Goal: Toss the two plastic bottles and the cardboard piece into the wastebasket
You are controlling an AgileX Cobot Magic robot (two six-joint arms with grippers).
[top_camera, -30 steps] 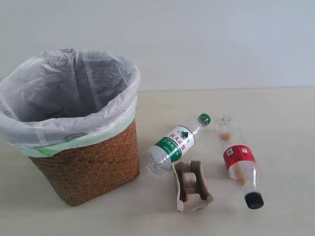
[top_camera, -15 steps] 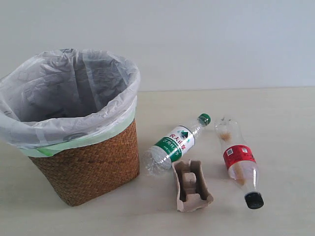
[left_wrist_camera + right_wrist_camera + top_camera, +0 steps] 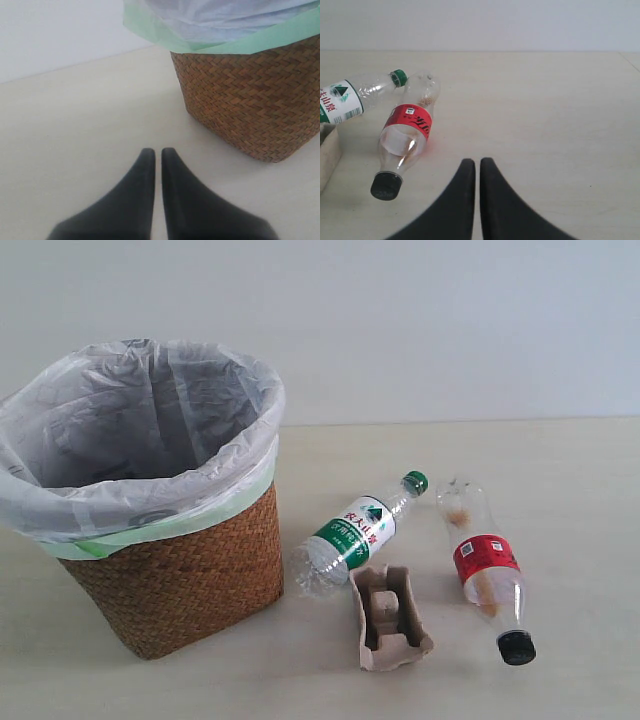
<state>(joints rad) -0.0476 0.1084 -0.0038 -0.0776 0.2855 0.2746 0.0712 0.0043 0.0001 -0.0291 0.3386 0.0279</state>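
Note:
The wicker wastebasket (image 3: pixel 175 575) with its white bag lining stands at the left of the table; its woven wall (image 3: pixel 250 95) also fills one side of the left wrist view. To its right lie the green-label bottle (image 3: pixel 355 532), the red-label bottle (image 3: pixel 486 565) with its black cap toward the front, and the grey-brown cardboard piece (image 3: pixel 390 618). The right wrist view shows the red-label bottle (image 3: pixel 405 135), part of the green-label bottle (image 3: pixel 350 97) and an edge of the cardboard piece (image 3: pixel 327 155). My left gripper (image 3: pixel 154 152) is shut and empty, beside the basket. Short of the red bottle, my right gripper (image 3: pixel 476 162) is shut and empty. Neither gripper appears in the exterior view.
A plain pale wall runs behind the light table (image 3: pixel 560 470). Bare tabletop lies to the right of the red bottle and in front of the basket.

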